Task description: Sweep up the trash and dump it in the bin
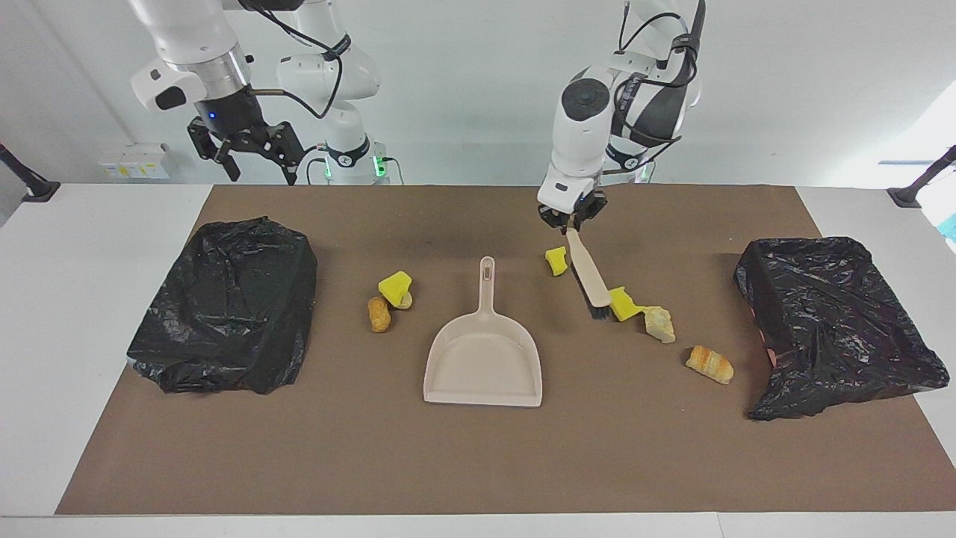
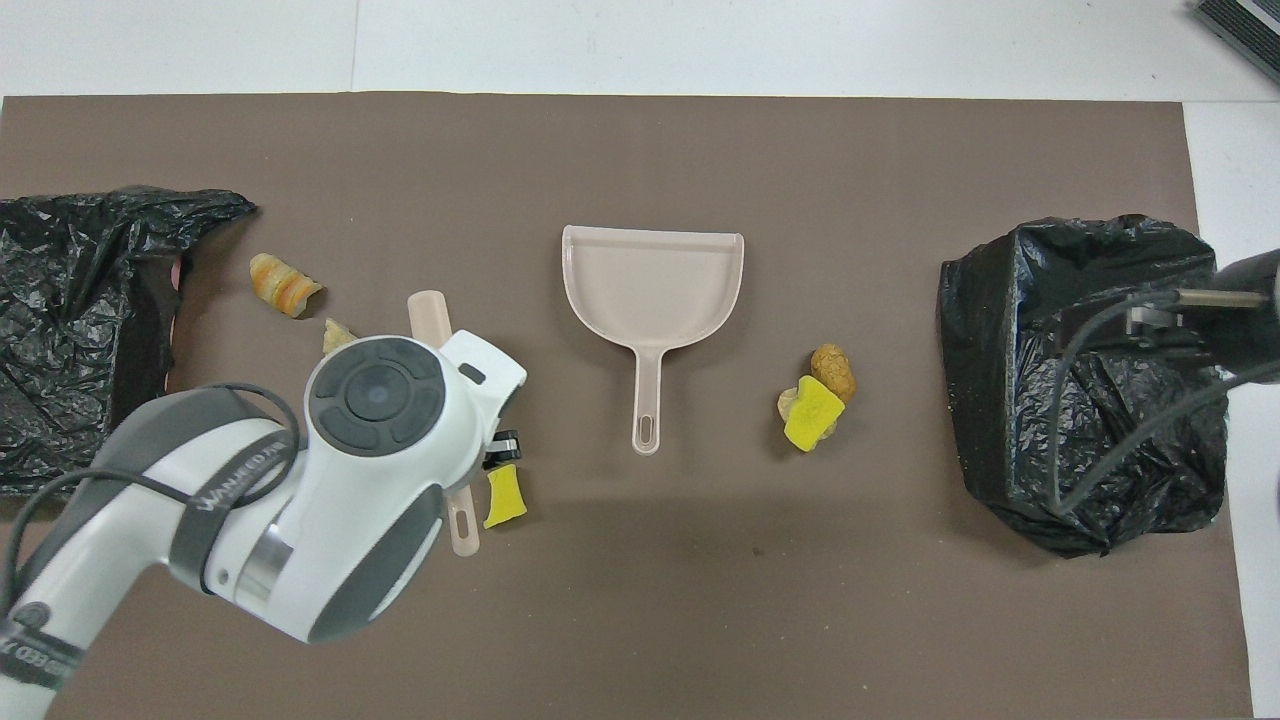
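My left gripper (image 1: 571, 223) is shut on the top of a beige brush (image 1: 588, 273) that is held in the air above the mat. Its dark bristles hover near a yellow sponge chunk (image 1: 622, 302). Next to that chunk lie a pale lump (image 1: 659, 323) and a bread-like lump (image 1: 709, 364), with another yellow chunk (image 1: 556, 260) by the brush handle. A yellow chunk (image 1: 395, 286) and a tan lump (image 1: 379, 314) lie toward the right arm's end. The beige dustpan (image 1: 484, 359) lies flat mid-mat. In the overhead view the left arm hides the chunk near the bristles. My right gripper (image 1: 254, 148) hangs open and empty in the air.
Two bins lined with black bags stand on the brown mat, one (image 1: 228, 302) at the right arm's end and one (image 1: 829, 321) at the left arm's end. From overhead the dustpan (image 2: 652, 280) has its handle pointing toward the robots.
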